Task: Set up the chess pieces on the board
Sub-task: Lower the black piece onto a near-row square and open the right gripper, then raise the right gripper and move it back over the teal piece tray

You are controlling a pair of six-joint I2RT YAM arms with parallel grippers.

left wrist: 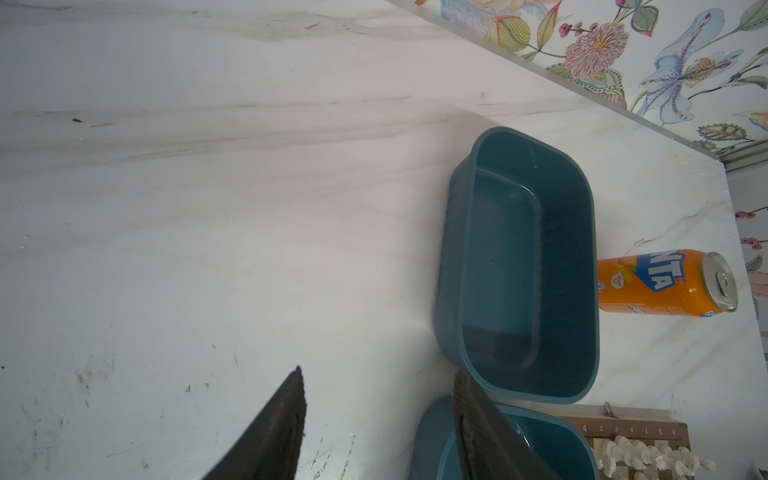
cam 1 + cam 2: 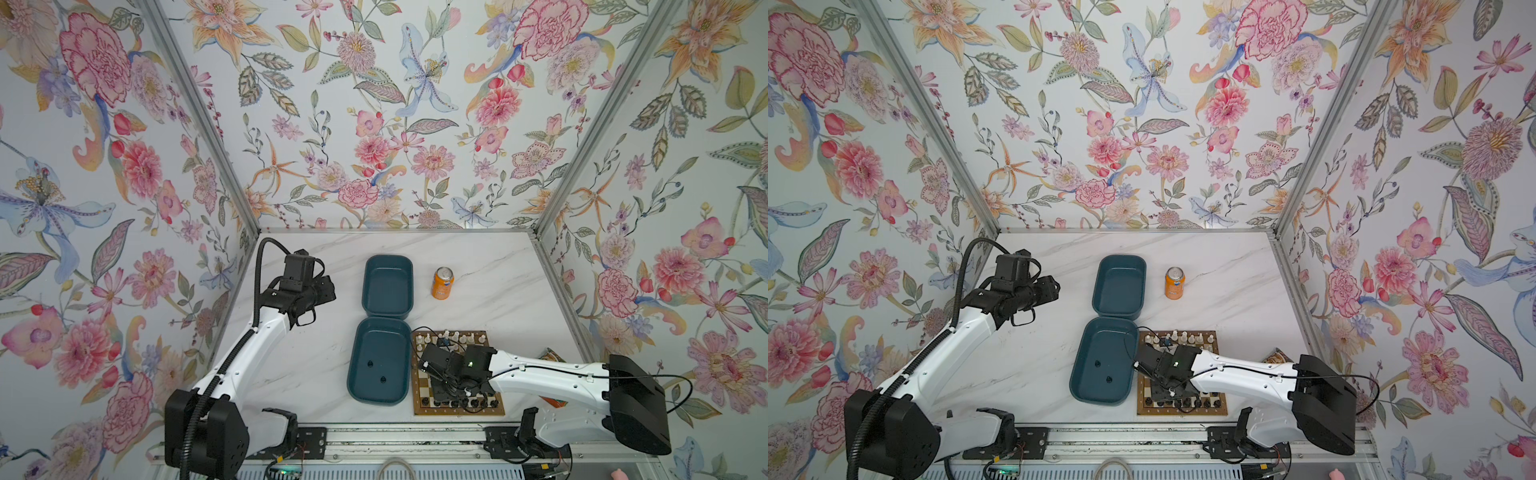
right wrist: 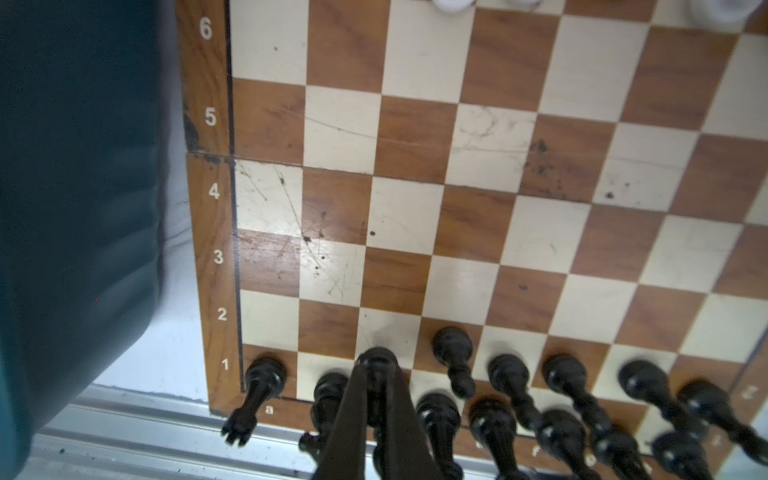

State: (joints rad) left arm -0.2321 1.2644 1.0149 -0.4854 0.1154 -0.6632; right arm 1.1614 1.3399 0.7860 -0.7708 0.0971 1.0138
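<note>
2 black pieces (image 2: 370, 363) lie loose in the near tray (image 2: 353, 374), so I judge the setup well along but not done; my right gripper (image 3: 376, 374) is clenched on 1 small black piece (image 3: 376, 353), low over the board (image 3: 208, 208) at its near edge, right among the black row (image 3: 509, 370); whether its base touches wood yet, I cannot tell; white pieces (image 2: 446, 336) line the far edge; neighbours crowd both sides here, so I want a straight vertical drop, base centred in its own square, no sideways drift; once it sits flat, part the fingers only a little, since a wide opening could knock the piece next door, then lift straight up before swinging back toward the tray; my left gripper (image 1: 380, 415) hangs released and empty over bare table (image 1: 208, 208) beside the far tray (image 1: 457, 249), well apart from the board, out of the way.
</note>
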